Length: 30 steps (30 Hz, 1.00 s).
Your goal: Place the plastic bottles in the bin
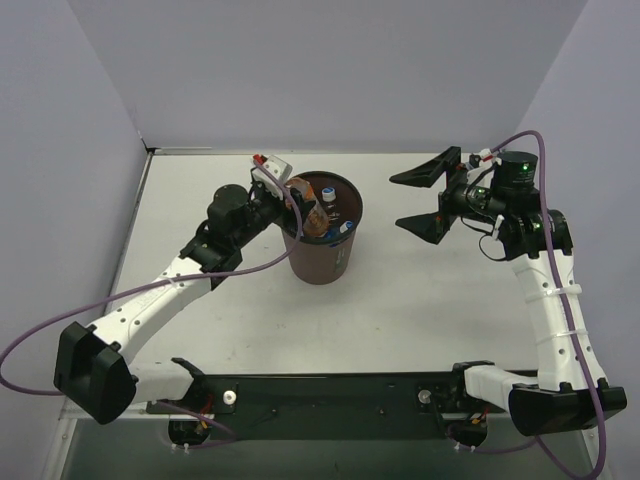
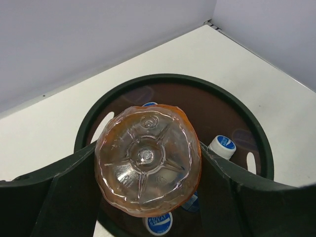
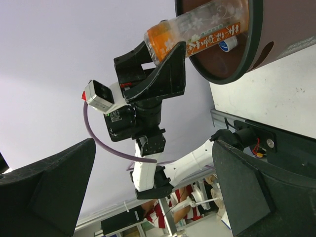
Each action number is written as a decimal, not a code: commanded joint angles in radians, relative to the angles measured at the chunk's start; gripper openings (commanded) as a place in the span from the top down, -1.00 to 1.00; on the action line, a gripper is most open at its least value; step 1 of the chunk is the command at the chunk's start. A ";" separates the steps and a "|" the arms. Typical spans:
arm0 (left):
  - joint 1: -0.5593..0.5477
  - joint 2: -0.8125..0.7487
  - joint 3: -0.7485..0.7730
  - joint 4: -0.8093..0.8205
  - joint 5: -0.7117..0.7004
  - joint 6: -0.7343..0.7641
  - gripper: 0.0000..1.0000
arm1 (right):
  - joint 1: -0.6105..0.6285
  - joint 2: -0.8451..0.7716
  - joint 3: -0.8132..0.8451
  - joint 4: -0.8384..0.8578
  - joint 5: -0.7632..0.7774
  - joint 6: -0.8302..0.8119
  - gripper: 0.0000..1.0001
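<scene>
The left tool (image 1: 296,203) grips the orange bottle (image 2: 147,160) by its base end, tilted cap-first into the mouth of the bin (image 1: 322,262), where other bottles (image 2: 223,145) already lie. The right tool (image 1: 425,198) gapes wide, holding nothing, well right of the bin over the worktop (image 1: 400,320).

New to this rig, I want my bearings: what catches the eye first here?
An orange plastic bottle, gripped by the left arm's fingers, tilts neck-first into the dark brown round plastic bin at the scene's centre. Blue-and-white bottle caps show inside it. The right arm's fingers gape wide, empty, at the far right.
</scene>
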 commanded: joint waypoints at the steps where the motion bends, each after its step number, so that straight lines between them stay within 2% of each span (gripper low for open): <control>1: -0.004 0.067 -0.012 0.127 0.041 0.027 -0.24 | -0.009 -0.002 0.017 0.010 -0.023 -0.008 -0.96; 7: -0.024 0.118 0.022 0.072 0.066 0.094 -0.24 | -0.009 -0.009 0.009 0.010 -0.025 -0.008 -0.96; 12: -0.039 0.150 0.084 -0.037 0.067 0.166 -0.27 | -0.012 -0.012 0.001 0.012 -0.022 -0.008 -0.96; 16: -0.050 0.141 0.101 -0.075 0.011 0.182 -0.26 | -0.012 -0.012 -0.002 0.012 -0.019 -0.008 -0.96; 20: -0.052 0.081 0.146 -0.061 -0.028 0.186 -0.26 | -0.012 -0.019 -0.008 0.010 -0.016 -0.008 -0.96; 24: -0.053 0.038 0.200 -0.068 -0.051 0.257 -0.26 | -0.014 -0.020 -0.011 0.010 -0.014 -0.005 -0.96; 30: -0.053 0.015 0.131 0.049 -0.058 0.346 -0.29 | -0.014 -0.017 -0.009 0.012 -0.017 -0.003 -0.96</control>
